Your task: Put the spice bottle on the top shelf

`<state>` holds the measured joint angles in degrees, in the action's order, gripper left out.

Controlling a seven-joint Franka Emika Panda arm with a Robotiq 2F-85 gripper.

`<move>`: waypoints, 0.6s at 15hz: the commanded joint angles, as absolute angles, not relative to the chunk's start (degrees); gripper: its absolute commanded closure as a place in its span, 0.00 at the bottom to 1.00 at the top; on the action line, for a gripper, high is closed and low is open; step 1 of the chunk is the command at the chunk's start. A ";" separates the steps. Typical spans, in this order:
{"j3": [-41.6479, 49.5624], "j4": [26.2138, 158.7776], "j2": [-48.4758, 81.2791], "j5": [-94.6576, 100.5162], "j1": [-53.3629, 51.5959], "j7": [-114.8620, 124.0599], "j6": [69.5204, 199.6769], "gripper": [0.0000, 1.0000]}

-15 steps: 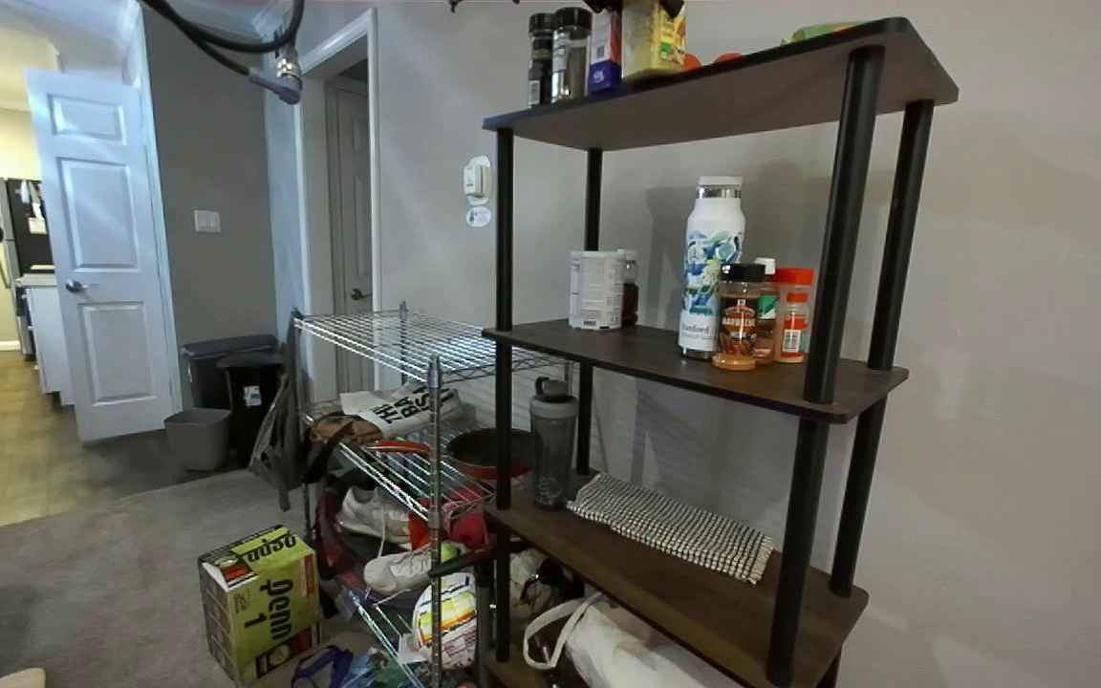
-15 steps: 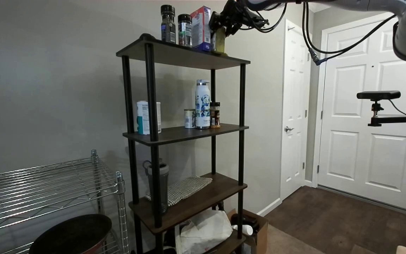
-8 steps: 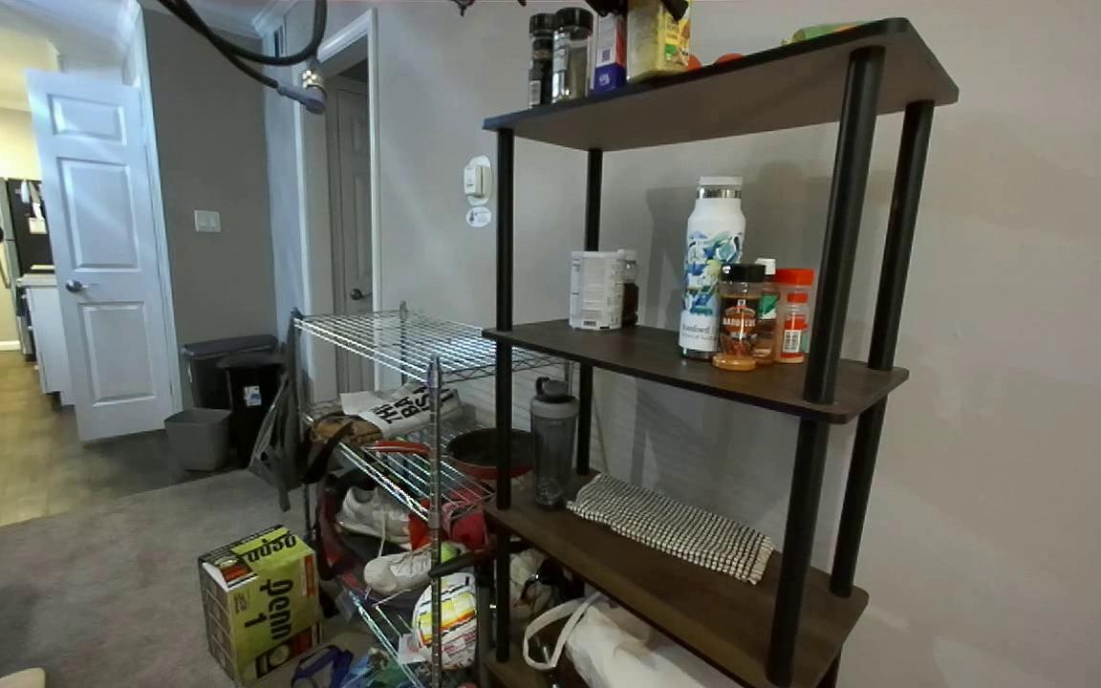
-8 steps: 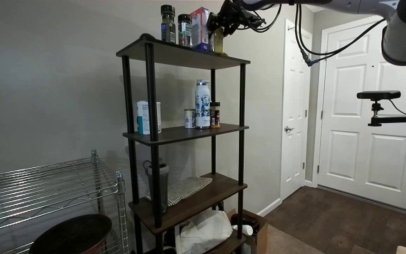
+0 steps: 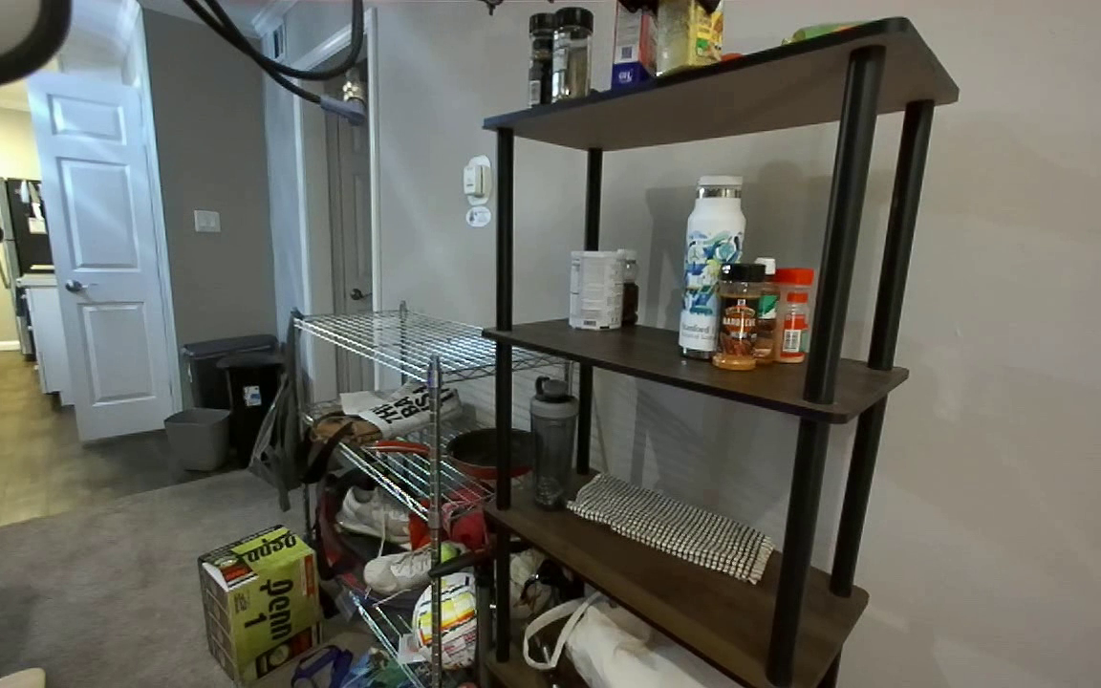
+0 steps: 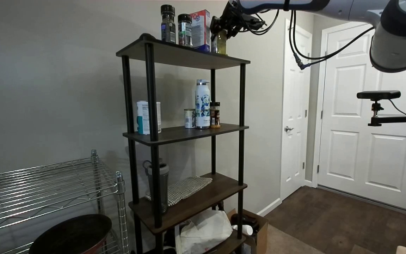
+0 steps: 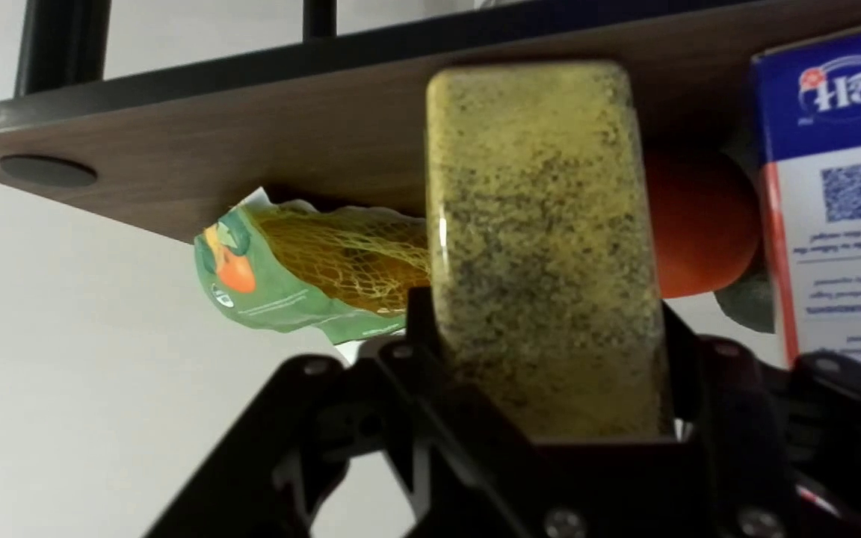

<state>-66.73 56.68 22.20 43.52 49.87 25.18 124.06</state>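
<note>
The spice bottle [image 5: 691, 40] is yellowish with dark specks and stands roughly upright at the top shelf [image 5: 761, 96]. My gripper [image 6: 219, 31] is shut on the bottle [image 6: 221, 43], coming in from the shelf's open front side. In the wrist view, which is upside down, the gripper [image 7: 548, 321] has a finger on each side of the bottle [image 7: 535, 194]. The bottle's base is over the front part of the top shelf board [image 7: 273, 142]; I cannot tell whether it touches the board. Its cap end is hidden by the gripper.
A red, white and blue box [image 7: 841, 194] stands close beside the gripper. Behind the bottle are a red-orange round thing [image 7: 699, 224] and a netted bag with green label [image 7: 341, 261]. Two dark-capped jars [image 6: 185, 31] stand farther along. A tall white bottle [image 5: 711, 268] is one shelf lower.
In an exterior view, my gripper and the bottle have moved right along the top shelf. The box has shifted the same way, opening a gap to the jars. The grip stays shut.
</note>
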 commanded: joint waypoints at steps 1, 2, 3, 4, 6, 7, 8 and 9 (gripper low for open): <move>-64.40 52.14 24.55 45.44 45.59 25.46 122.10 0.61; -63.72 51.38 24.93 45.49 44.76 25.38 121.89 0.61; -63.02 50.68 25.30 45.56 43.89 25.37 121.76 0.61; -62.39 49.99 25.65 45.60 43.09 25.33 121.65 0.61; -61.18 48.84 26.19 45.62 41.66 25.28 121.47 0.61; -60.60 48.25 26.41 45.57 40.96 25.25 121.37 0.61; -59.99 47.81 26.60 45.65 40.36 25.40 121.39 0.61; -59.42 47.31 26.77 45.61 39.81 25.40 121.34 0.61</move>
<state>-60.54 50.08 25.54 44.26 42.19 25.18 122.90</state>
